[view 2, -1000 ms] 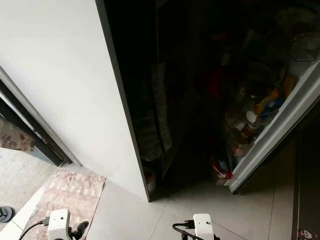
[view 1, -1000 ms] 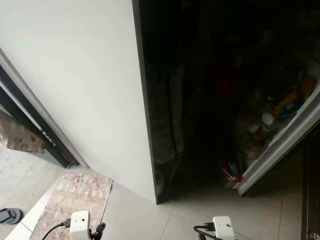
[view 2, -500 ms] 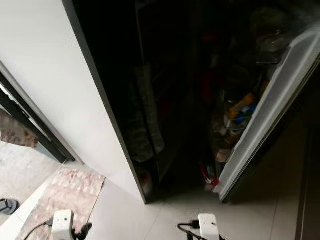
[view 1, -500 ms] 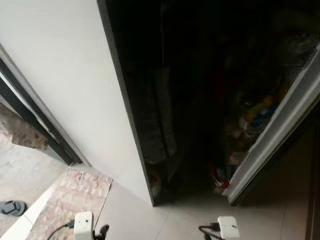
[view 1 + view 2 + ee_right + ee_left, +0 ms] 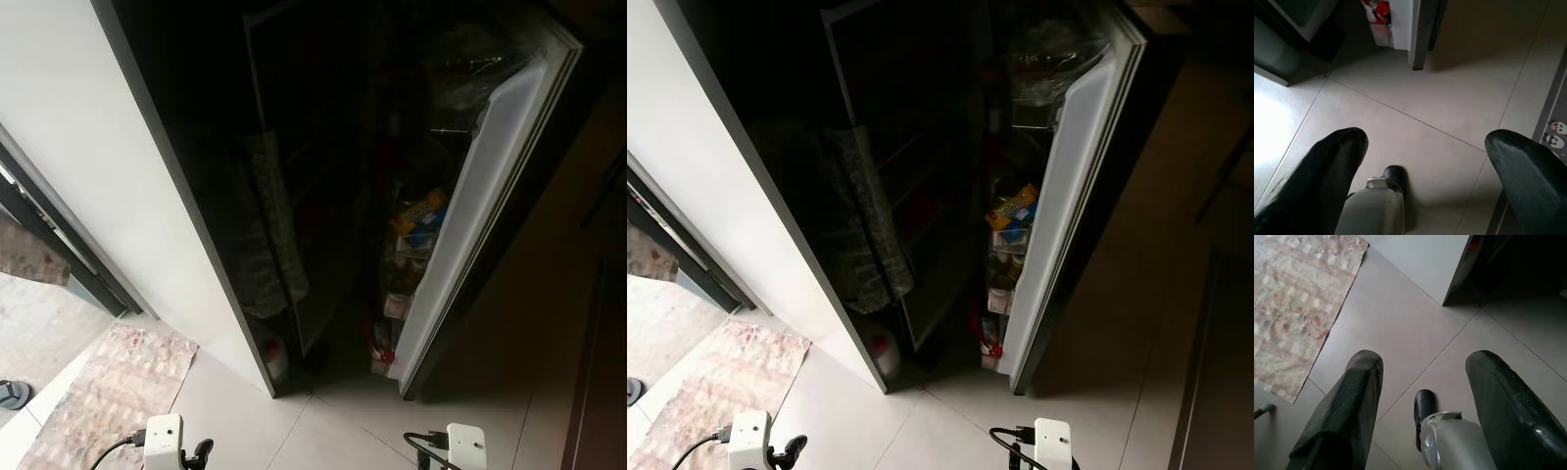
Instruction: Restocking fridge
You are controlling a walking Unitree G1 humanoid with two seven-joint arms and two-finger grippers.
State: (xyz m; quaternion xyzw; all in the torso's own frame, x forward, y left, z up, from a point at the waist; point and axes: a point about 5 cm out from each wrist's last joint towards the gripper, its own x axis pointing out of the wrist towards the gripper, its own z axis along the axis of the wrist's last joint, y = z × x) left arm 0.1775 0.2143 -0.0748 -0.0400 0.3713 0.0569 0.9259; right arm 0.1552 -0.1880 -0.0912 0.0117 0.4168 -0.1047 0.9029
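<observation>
Fridge [image 5: 245,196] upright, long axis vertical; door [image 5: 1068,186] ajar, swung toward robot's right; left pincer [image 5: 1422,382] released above floor tile; right pincer [image 5: 1425,156] released.

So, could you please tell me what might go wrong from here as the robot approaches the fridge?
1. The fridge door stands only partly open, so the gap to the dark interior is narrow; an arm reaching in may knock the packed door shelves.
2. The interior is very dark, so free shelf space is hard to judge.
3. The floor mat lies by the robot's left side; a step there might catch its edge.
Both the left end effector and right end effector are open and carry nothing.
</observation>
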